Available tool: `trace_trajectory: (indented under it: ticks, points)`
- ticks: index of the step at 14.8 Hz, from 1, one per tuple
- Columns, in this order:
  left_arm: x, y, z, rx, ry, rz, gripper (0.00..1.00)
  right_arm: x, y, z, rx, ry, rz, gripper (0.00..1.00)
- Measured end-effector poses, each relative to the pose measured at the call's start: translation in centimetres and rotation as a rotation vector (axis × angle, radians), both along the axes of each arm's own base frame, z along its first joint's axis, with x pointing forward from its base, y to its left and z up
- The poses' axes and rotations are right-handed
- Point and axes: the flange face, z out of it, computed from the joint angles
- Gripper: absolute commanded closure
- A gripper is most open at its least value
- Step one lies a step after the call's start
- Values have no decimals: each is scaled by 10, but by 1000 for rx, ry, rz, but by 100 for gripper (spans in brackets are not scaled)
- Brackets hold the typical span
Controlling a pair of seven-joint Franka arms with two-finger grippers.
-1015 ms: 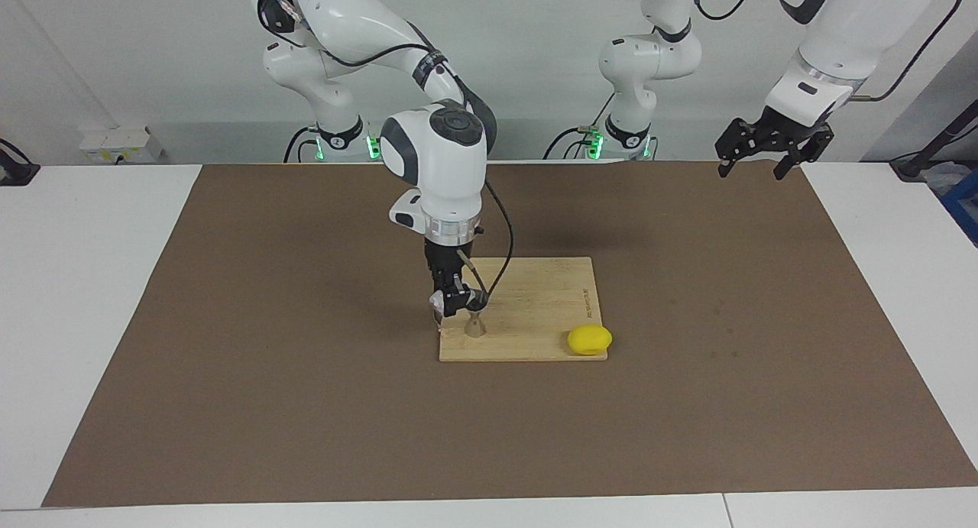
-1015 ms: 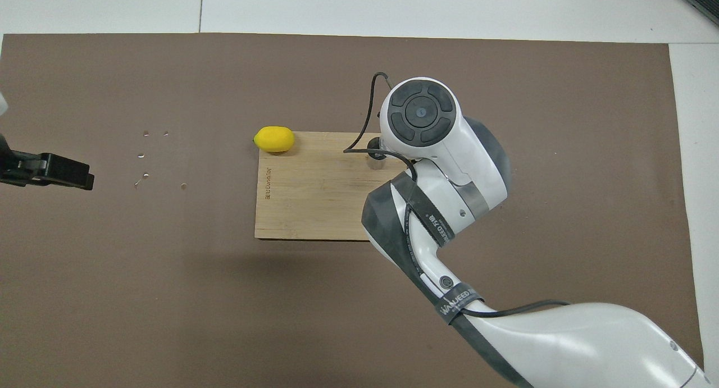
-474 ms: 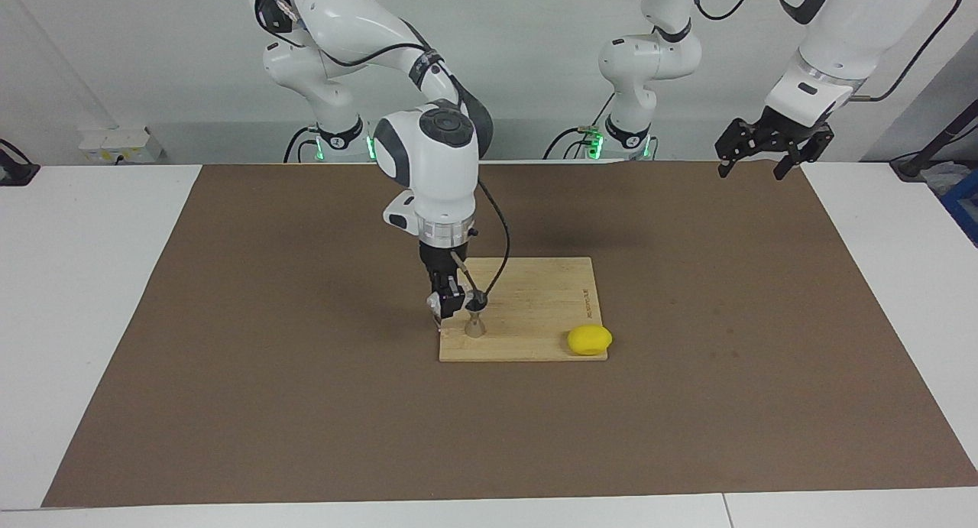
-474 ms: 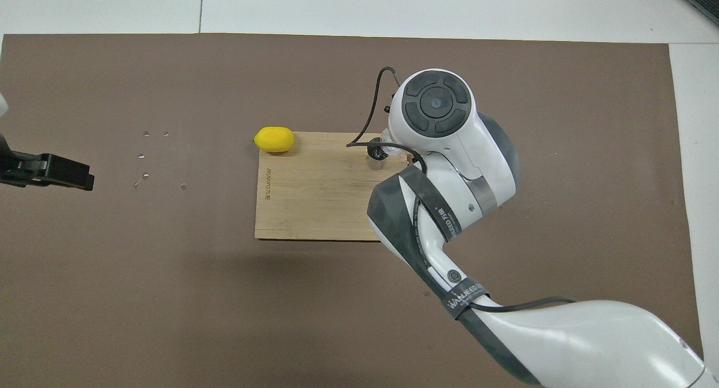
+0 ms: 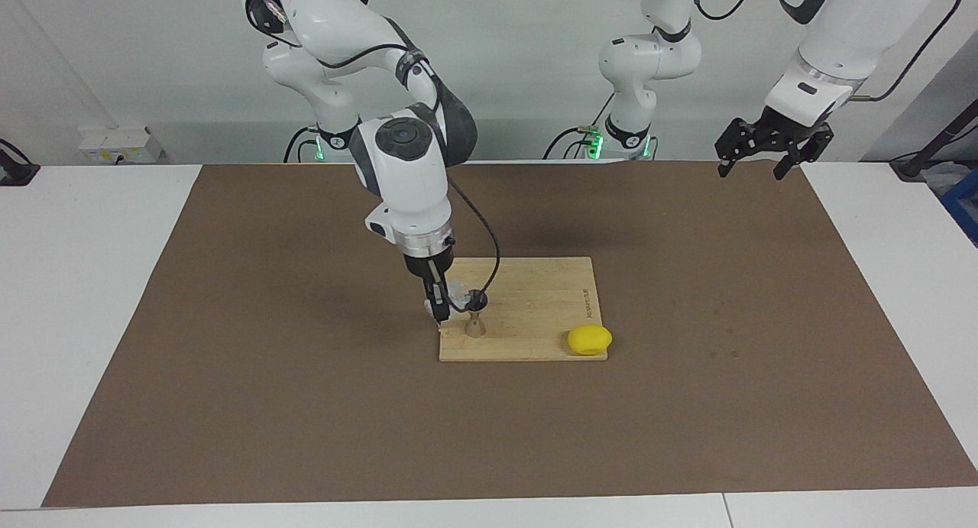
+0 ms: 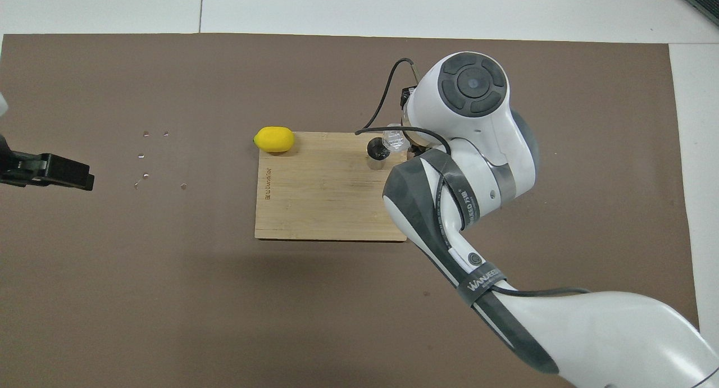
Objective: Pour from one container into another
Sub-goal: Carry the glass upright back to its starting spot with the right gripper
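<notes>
On the cutting board [image 5: 535, 299], the right end effector [image 5: 447, 302] pinches the clear cup [image 5: 457, 292], tipped over the metal jigger [image 5: 475, 325], which stands at the board's corner toward the right arm's end; in the overhead view the cup [image 6: 395, 140] sits at three o'clock from the jigger [image 6: 376, 149]. A lemon [image 5: 589, 339] lies at the next corner. The left end effector [image 5: 768, 147] waits, spread, over the tabletop [image 5: 229, 360]

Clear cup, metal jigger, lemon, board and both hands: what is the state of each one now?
Clear cup: tilted over the jigger, held by right hand.
Jigger: upright on the board.
Lemon: resting at the board's corner.
Board: flat on the mat.
Right hand: shut on the cup.
Left hand: open, waiting, raised.
</notes>
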Motion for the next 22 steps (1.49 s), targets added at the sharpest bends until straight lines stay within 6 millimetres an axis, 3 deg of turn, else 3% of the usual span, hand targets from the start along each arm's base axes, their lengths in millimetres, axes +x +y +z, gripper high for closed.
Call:
trace_trajectory:
  ticks: [4, 9, 15, 22]
  points:
    - [0, 0, 0, 0, 0, 0, 0, 12, -29, 0, 99, 39, -47, 100]
    - [0, 0, 0, 0, 0, 0, 0, 31, -96, -14, 239, 90, -112, 100]
    - [0, 0, 0, 0, 0, 0, 0, 33, -175, -52, 339, 139, -127, 100]
    - [0, 0, 0, 0, 0, 0, 0, 13, -288, -103, 469, 156, -135, 100]
